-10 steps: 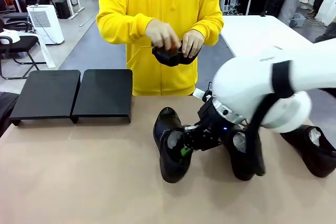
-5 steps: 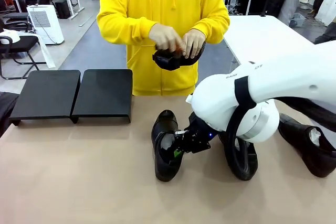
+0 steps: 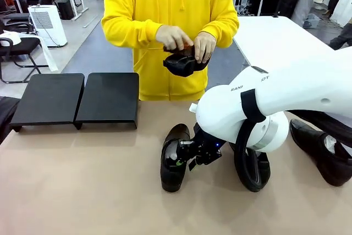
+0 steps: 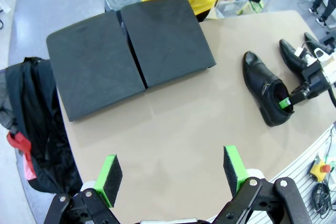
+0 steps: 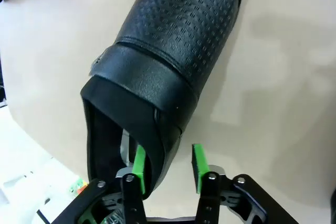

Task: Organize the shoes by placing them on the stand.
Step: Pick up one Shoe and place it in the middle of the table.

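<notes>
The right gripper (image 5: 168, 152) stood partly open astride the heel rim of a black shoe (image 5: 178, 40). One green pad (image 5: 139, 160) sat inside the opening against the lining. The other pad was outside, with a sliver of tabletop (image 3: 82, 191) showing between it and the leather, so nothing was clamped. In the front view that shoe (image 3: 171, 175) lay on its sole at the lower middle of the frame, toe away from the camera, with the gripper (image 3: 184, 162) at its right side.

The stand (image 3: 107, 97), two flat black platforms set edge to edge, sat at the upper left of the frame with nothing on it, well apart from the shoe. Behind the tabletop a person's hands (image 3: 173, 37) held a second shoe (image 3: 181, 64) at chest height. A third shoe (image 3: 319, 152) lay at the right edge.

The left gripper (image 4: 170, 163) hung above bare tabletop at the bottom of its wrist view, fingers spread wide and holding nothing.
</notes>
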Robot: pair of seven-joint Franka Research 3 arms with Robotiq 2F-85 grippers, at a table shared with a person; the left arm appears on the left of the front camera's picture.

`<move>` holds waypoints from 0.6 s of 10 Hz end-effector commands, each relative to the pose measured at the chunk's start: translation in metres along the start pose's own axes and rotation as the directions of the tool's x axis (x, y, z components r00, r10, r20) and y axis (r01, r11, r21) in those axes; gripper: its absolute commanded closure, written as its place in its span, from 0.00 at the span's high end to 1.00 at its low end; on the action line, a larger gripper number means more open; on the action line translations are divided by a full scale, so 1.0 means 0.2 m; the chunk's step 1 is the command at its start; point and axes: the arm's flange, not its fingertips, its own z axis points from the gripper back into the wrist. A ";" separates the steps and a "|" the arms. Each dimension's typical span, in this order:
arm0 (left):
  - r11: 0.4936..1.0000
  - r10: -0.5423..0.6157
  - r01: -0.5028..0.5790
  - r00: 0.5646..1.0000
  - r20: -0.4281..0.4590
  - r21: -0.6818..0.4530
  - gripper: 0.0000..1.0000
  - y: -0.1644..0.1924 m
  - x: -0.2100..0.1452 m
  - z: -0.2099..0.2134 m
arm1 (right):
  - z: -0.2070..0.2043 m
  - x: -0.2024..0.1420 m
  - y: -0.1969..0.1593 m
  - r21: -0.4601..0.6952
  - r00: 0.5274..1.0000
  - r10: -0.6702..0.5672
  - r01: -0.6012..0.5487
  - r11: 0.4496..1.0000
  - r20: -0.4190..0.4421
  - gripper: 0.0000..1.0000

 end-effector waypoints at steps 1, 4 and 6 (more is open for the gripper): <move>1.000 -0.010 0.010 1.000 0.004 -0.014 1.00 0.00 0.00 0.00 | 0.07 -0.03 0.04 -0.011 0.999 0.033 -0.033 0.999 -0.007 1.00; 1.000 -0.010 0.010 1.000 0.004 -0.014 1.00 0.00 0.00 0.00 | 0.19 -0.16 0.11 0.013 0.988 0.154 -0.154 0.988 -0.004 1.00; 1.000 -0.010 0.010 1.000 0.004 -0.014 1.00 0.00 0.00 0.00 | 0.13 -0.08 0.11 0.003 0.996 0.092 -0.092 0.996 -0.007 1.00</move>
